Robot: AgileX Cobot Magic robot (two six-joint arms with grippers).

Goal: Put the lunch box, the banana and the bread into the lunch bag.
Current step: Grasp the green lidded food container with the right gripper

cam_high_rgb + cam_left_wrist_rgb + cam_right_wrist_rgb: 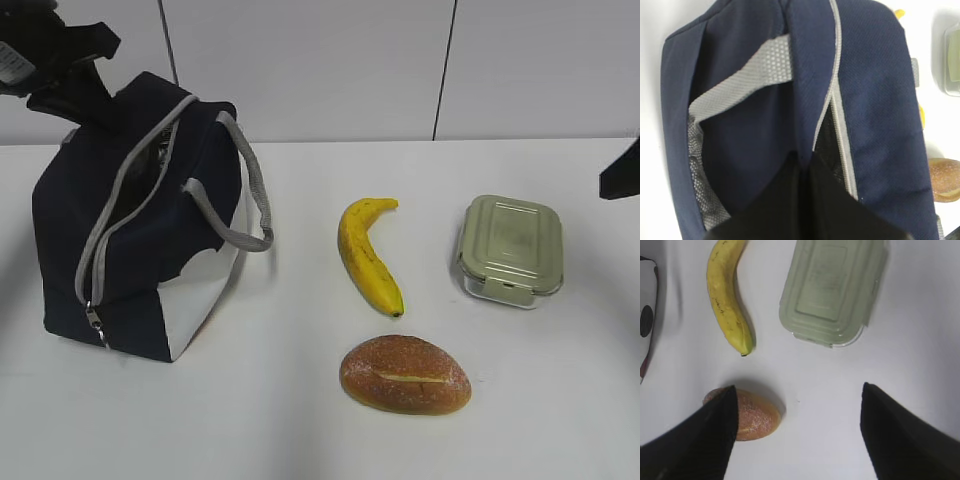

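Note:
The navy lunch bag (140, 230) stands at the left, with a narrow gap along its grey zipper. My left gripper (70, 95) is shut on a fold of the bag's top fabric (800, 100); in the left wrist view the left gripper (805, 161) pinches the fold between dark jaws. The banana (365, 255), the bread (405, 375) and the green-lidded lunch box (512, 248) lie on the table to the bag's right. High above the table my right gripper (798, 386) stands open and empty, the bread (757, 417) just beside its left finger, with the banana (727, 300) and lunch box (832, 290) farther off.
The white table (300, 420) runs back to a pale wall. The bag's grey strap handle (255, 200) loops out toward the banana, and the zipper pull (93, 318) hangs at its lower front corner. Only a dark part of the right gripper (622, 170) shows at the right edge.

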